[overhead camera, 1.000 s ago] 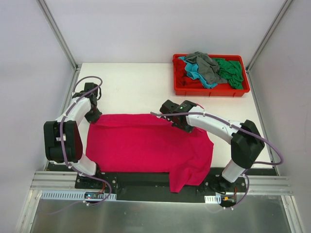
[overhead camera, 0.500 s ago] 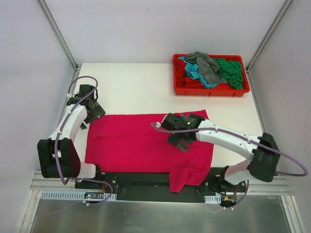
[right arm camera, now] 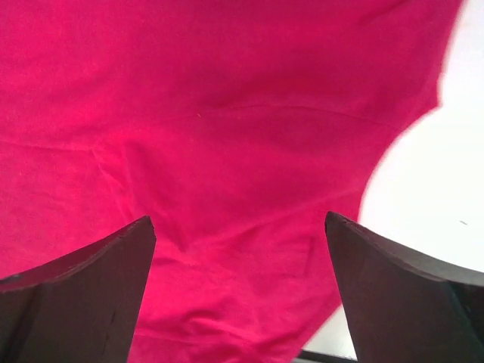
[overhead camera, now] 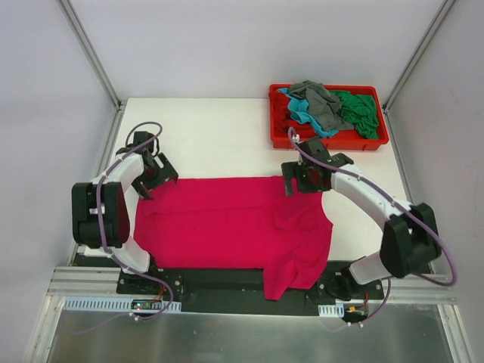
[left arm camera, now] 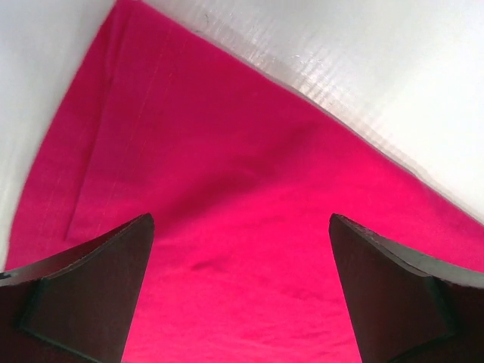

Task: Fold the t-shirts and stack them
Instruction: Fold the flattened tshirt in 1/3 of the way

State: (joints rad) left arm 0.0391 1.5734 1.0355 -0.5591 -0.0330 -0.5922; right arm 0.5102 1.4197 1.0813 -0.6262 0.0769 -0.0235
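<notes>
Grippers at the far edge of the magenta-pink t-shirt [overhead camera: 227, 227], which lies spread on the table [overhead camera: 219, 136]. Your left gripper [overhead camera: 155, 175] hangs over the shirt's far-left corner, jaws spread wide and empty. Cloth lies flat beneath its fingers [left arm camera: 83, 302], with bare table ahead of them. Your right gripper [overhead camera: 306, 181] hangs over the far-right corner, likewise spread and empty. Cloth fills the space below its fingers [right arm camera: 76, 302], with table showing to their right. You cannot tell whether the left gripper touches the cloth; the right one does not. Beyond the right gripper, apart from it, the red tray [overhead camera: 330, 143] holds a crumpled grey t-shirt [overhead camera: 318, 102], teal t-shirt [overhead camera: 301, 112], green t-shirt [overhead camera: 359, 112] and dark red t-shirt [overhead camera: 286, 121].
</notes>
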